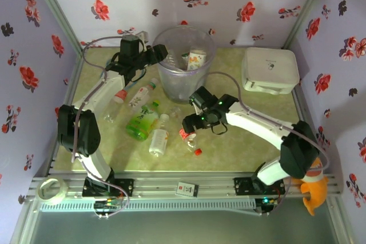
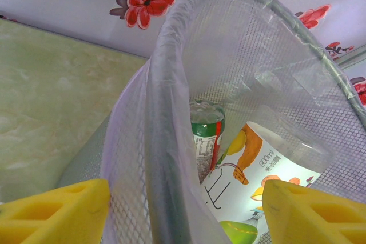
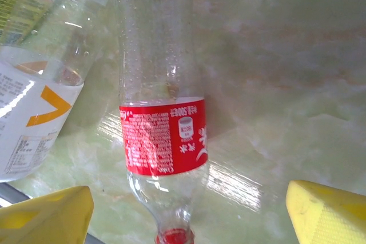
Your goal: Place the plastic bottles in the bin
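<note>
The translucent grey-lavender bin [image 1: 184,64] stands at the back centre with two bottles inside, one green-labelled [image 2: 207,135] and one large with a white label [image 2: 263,167]. My left gripper [image 1: 162,55] is at the bin's left rim [image 2: 171,84], open, with the rim between its yellow fingers [image 2: 57,212]. My right gripper [image 1: 190,125] hovers open over a clear red-labelled bottle [image 3: 163,135] lying on the table, its red cap [image 3: 171,236] toward the wrist. Several more bottles lie left of it, including a green one [image 1: 142,122] and a white-labelled one [image 1: 159,140].
A white rounded box [image 1: 270,70] sits at the back right. A red cap [image 1: 198,152] is on the red-labelled bottle. A tape roll [image 1: 50,190] and a small card [image 1: 186,188] rest on the front rail, and an orange object [image 1: 313,191] hangs at the right.
</note>
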Controlling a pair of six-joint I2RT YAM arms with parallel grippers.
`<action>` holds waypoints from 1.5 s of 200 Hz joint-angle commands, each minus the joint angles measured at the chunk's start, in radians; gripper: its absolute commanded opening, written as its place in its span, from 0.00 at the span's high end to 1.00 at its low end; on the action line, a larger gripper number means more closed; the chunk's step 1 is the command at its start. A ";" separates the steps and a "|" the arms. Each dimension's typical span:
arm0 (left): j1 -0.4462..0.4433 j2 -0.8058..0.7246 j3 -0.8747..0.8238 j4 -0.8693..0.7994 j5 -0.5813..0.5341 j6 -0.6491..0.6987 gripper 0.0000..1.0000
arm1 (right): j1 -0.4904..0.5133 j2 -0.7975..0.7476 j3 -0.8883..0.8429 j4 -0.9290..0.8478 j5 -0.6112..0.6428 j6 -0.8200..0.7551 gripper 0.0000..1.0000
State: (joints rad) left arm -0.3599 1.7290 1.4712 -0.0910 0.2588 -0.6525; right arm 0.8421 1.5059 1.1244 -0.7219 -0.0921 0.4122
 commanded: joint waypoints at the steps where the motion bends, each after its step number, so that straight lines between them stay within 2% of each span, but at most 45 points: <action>1: -0.011 0.035 0.008 -0.071 0.009 0.027 0.28 | 0.030 0.039 -0.012 0.046 0.053 0.051 0.11; 80: -0.011 0.044 0.010 -0.067 0.009 0.024 0.28 | 0.113 0.203 0.016 0.052 0.070 0.082 0.10; 167: -0.011 0.046 0.009 -0.064 0.010 0.026 0.28 | 0.135 0.305 0.060 0.047 0.080 0.070 0.12; 190: -0.012 0.045 0.011 -0.065 0.010 0.024 0.28 | 0.139 0.316 0.068 0.030 0.087 0.071 0.16; 240: -0.011 0.047 0.011 -0.061 0.010 0.024 0.28 | 0.141 0.332 0.065 0.016 0.106 0.073 0.17; 300: -0.012 0.046 0.008 -0.058 0.010 0.022 0.28 | 0.142 0.332 0.069 0.006 0.124 0.076 0.27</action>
State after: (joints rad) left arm -0.3599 1.7336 1.4769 -0.0944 0.2626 -0.6525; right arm 0.9760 1.8366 1.1709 -0.6815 0.0006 0.4797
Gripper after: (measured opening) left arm 0.723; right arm 0.730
